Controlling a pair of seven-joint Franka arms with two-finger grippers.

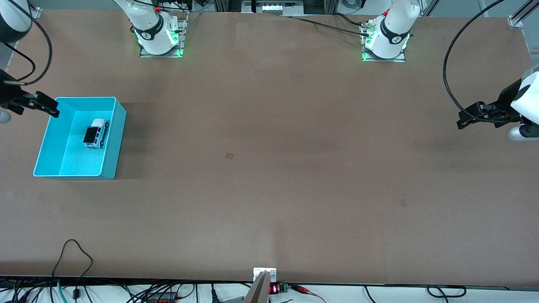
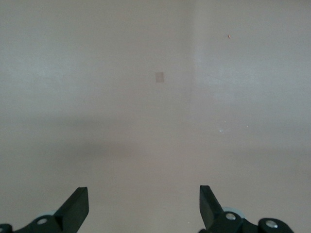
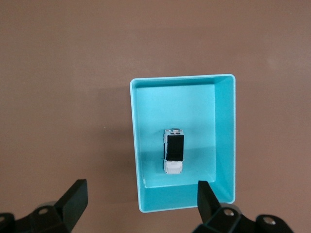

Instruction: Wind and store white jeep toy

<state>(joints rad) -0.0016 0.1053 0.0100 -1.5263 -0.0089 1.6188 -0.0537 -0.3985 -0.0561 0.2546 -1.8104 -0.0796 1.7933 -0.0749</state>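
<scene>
The white jeep toy (image 1: 96, 133), white with a black roof panel, lies inside the turquoise bin (image 1: 118, 139) at the right arm's end of the table. It also shows in the right wrist view (image 3: 174, 151), inside the bin (image 3: 224, 141). My right gripper (image 1: 45, 105) is open and empty, raised beside the bin's outer edge; in its wrist view (image 3: 141, 200) the jaws stand wide apart. My left gripper (image 1: 469, 118) is open and empty above bare table at the left arm's end; its wrist view (image 2: 144, 204) shows only tabletop.
The brown table (image 1: 269, 176) carries small faded marks (image 1: 229, 155) near its middle. Cables (image 1: 71, 261) lie along the edge nearest the front camera. The arm bases (image 1: 160, 38) stand along the table's top edge.
</scene>
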